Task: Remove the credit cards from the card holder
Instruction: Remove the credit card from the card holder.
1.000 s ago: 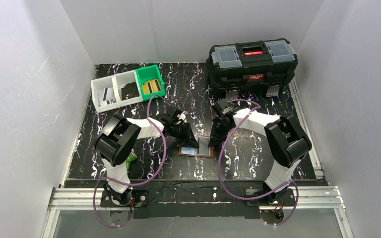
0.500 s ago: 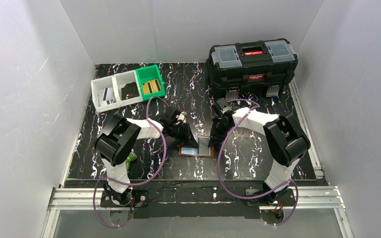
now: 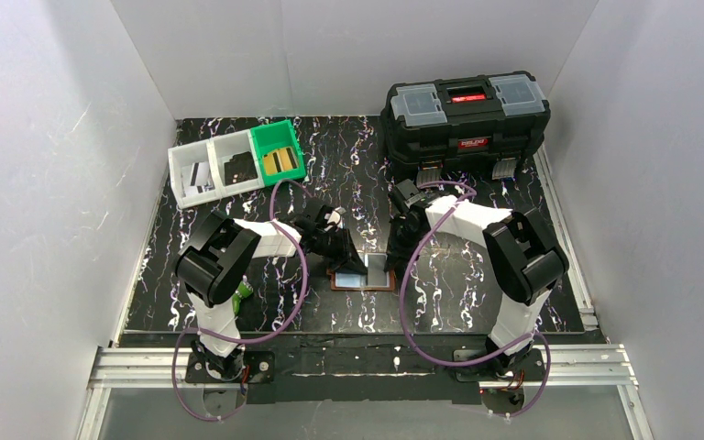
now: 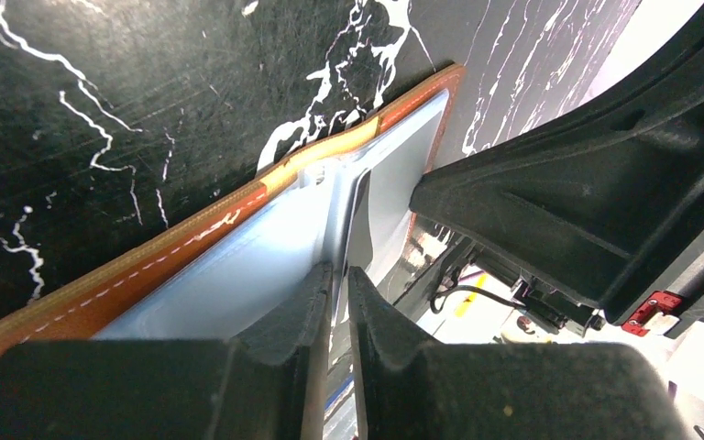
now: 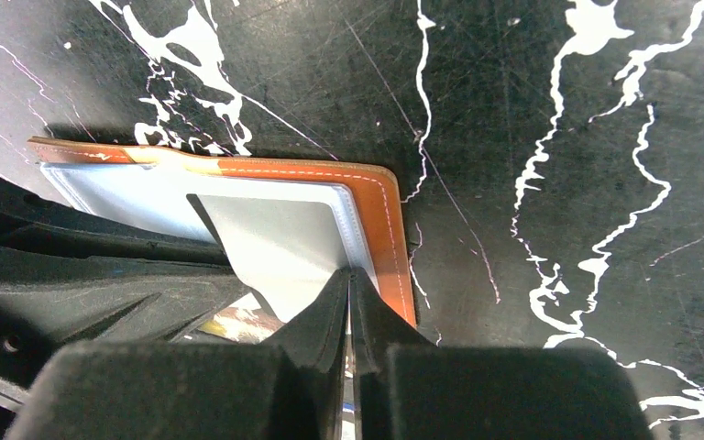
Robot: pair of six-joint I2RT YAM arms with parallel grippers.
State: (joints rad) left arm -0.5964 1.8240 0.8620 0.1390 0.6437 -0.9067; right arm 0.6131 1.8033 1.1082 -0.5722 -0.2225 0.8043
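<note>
Card holder (image 5: 387,229) lies open, partly hidden. Right gripper (image 5: 348,280) is shut at the edge of a grey credit card (image 5: 275,240); left gripper's (image 4: 335,286) hold on a pale edge is unclear.

White walls (image 3: 55,137), black marbled tabletop (image 3: 348,165).

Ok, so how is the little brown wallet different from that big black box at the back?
The wallet is small, flat and brown; the toolbox is big, tall and black. The wallet lies open, showing pale grey-blue pockets; the toolbox has its lid shut. The wallet sits near the middle of the table; the toolbox stands in the far right corner. Both rest on that same black marbled top.
</note>
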